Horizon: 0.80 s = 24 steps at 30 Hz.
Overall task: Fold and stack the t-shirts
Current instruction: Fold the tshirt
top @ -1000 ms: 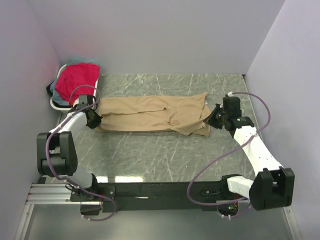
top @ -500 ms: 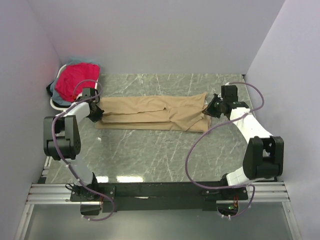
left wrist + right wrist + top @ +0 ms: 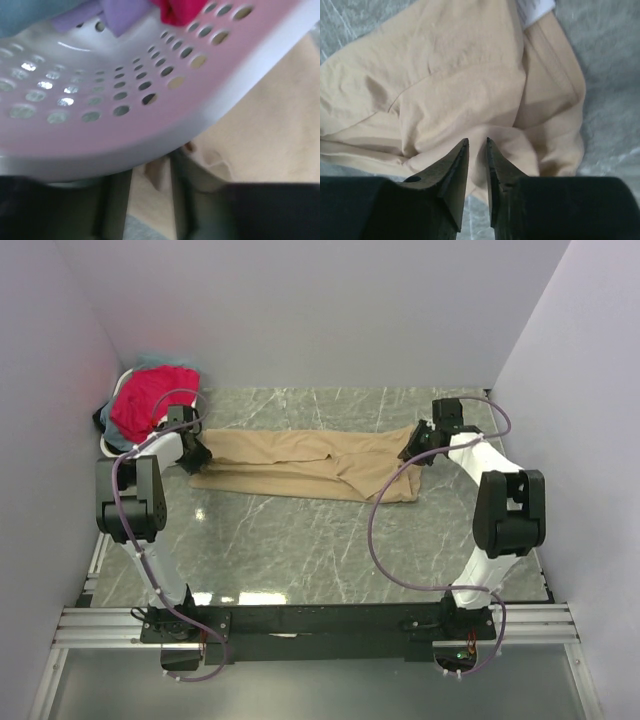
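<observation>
A tan t-shirt (image 3: 310,465) lies folded into a long band across the table. My left gripper (image 3: 197,455) is at its left end, right beside the basket. In the left wrist view its jaws (image 3: 150,200) stand a little apart, with tan cloth (image 3: 270,115) showing in the gap. My right gripper (image 3: 415,448) hovers over the shirt's right end. There the fingertips (image 3: 477,142) are narrowly open above the bunched tan cloth (image 3: 445,75), pinching nothing. A red-pink t-shirt (image 3: 150,395) tops the pile in the basket.
The white perforated basket (image 3: 112,445) sits at the back left corner, its wall (image 3: 125,100) close above my left fingers, with pale blue-grey cloth (image 3: 30,15) inside. Lilac walls enclose the table on three sides. A white label (image 3: 535,10) shows at the shirt's collar.
Both arms swung toward the back, carrying the cloth they held a little way with them. Both grippers went from shut to slightly open, letting go of the cloth.
</observation>
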### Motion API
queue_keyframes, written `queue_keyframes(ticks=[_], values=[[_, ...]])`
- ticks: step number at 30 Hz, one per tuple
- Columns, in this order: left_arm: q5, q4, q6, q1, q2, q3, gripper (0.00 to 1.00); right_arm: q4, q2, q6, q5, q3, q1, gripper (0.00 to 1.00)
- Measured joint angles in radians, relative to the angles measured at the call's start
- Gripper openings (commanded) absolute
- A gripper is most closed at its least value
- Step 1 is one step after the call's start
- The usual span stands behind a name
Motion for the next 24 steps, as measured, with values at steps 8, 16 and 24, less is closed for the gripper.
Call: queue_keyframes(ticks=[8,16,24], values=[[0.005,0.005,0.006,0.0,-0.014,0.011,0.92,-0.008,0.071,-0.026,0.063,0.106,-0.005,0.44],[-0.003,0.025,0.012,-0.016,-0.217,-0.034,0.99,-0.006,0.044,-0.066,0.021,0.155,-0.015,0.46],[0.051,0.099,0.034,-0.112,-0.334,-0.079,0.99,-0.006,-0.097,-0.059,-0.132,0.027,0.003,0.49]])
